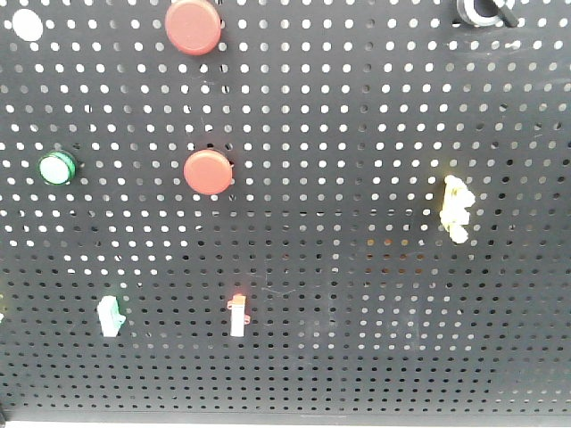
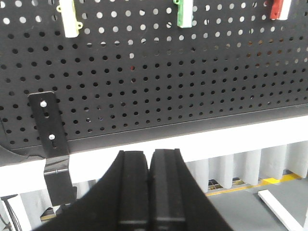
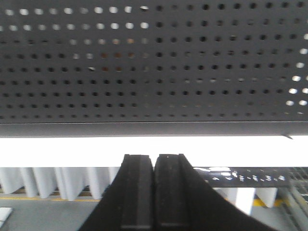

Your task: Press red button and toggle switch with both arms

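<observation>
Two round red buttons sit upper-left of centre on the black pegboard; a red-tipped toggle switch stands lower centre. Left end effector and right end effector are pressed closed, empty.

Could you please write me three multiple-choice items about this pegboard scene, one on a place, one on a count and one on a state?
1. Where does the round green button sit relative to the lower round red button in the front view?
A. To its left
B. To its right
C. Directly below it

2. How many round red buttons show on the black perforated pegboard in the front view?
A. One
B. Two
C. Four

3. How do the jaws of the left gripper stand?
A. Wide open
B. Clamped on a switch
C. Shut on nothing

Answers: 1 A, the green button is near the board's left edge. 2 B, the upper round red button and the lower one. 3 C, the black pads meet, below the board.
</observation>
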